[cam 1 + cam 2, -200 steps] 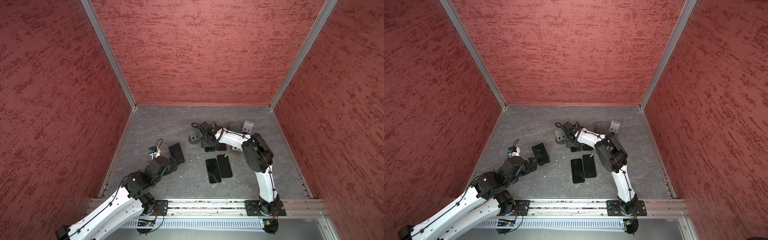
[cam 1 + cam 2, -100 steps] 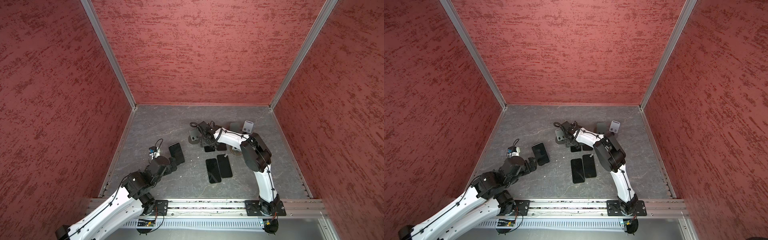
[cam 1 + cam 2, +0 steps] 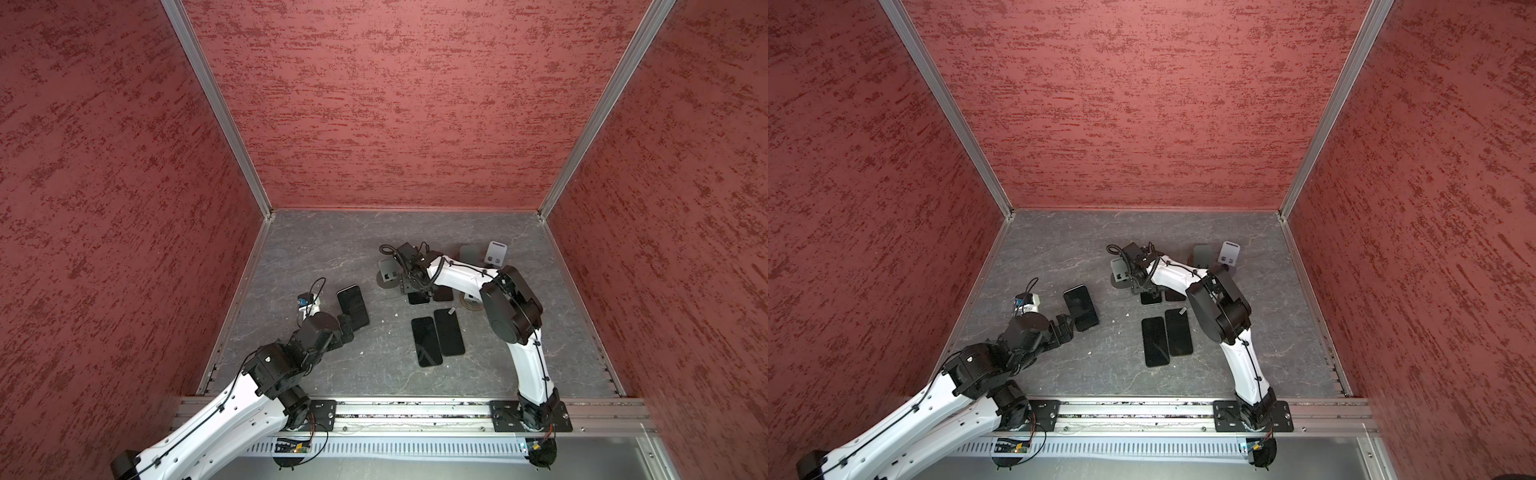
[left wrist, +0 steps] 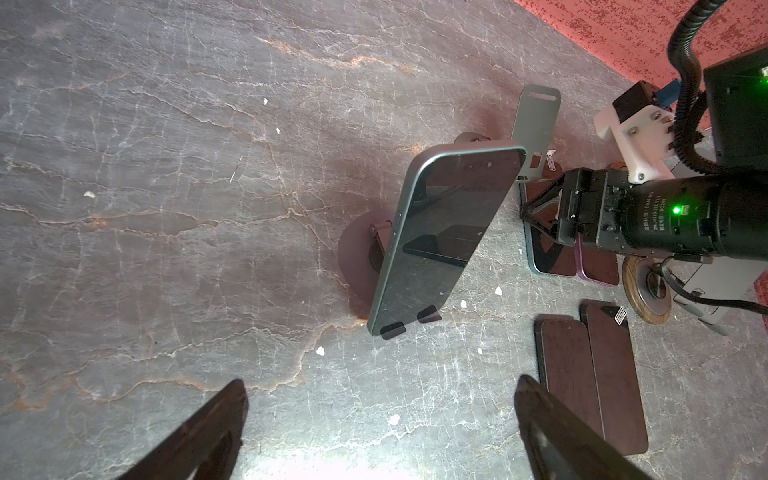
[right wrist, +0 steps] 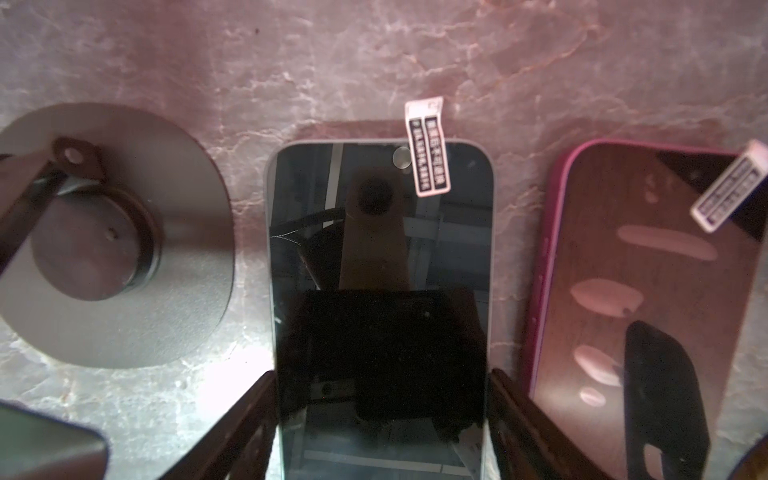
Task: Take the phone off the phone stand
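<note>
Phone (image 4: 444, 237) on stand (image 4: 353, 270), flat phones (image 4: 573, 374) nearby

Your counter (image 4: 166, 166) has a matt, stone-like grey face with pale veins, and the walls (image 3: 395, 104) are rough red plaster. The phone (image 4: 444, 237) on the phone stand (image 4: 353, 266) shows you glossy, mirror-like glass and a smooth satin rim. The stand's round base looks like matt grey metal. A paper tab (image 5: 428, 153) sticks to a glossy flat phone (image 5: 374, 232).

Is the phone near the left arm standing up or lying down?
Standing up, tilted back: the phone leans against its stand.
</note>
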`<state>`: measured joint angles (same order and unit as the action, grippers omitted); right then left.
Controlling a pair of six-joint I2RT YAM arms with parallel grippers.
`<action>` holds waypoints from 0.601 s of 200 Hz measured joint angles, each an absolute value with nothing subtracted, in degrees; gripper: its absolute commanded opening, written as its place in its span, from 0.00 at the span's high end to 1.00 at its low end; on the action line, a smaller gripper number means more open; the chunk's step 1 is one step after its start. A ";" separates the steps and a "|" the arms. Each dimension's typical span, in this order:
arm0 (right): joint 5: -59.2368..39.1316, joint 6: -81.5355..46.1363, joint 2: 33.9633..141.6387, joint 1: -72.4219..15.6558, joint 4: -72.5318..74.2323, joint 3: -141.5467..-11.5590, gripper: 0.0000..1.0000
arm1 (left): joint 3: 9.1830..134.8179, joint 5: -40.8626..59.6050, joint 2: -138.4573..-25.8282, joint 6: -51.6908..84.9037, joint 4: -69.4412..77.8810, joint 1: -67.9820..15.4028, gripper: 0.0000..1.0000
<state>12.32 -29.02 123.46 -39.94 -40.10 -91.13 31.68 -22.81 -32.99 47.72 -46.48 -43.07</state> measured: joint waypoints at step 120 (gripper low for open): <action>12.12 -26.30 120.88 -39.92 -38.74 -90.04 0.01 | 34.52 -23.03 -41.04 48.38 -48.80 -43.09 0.00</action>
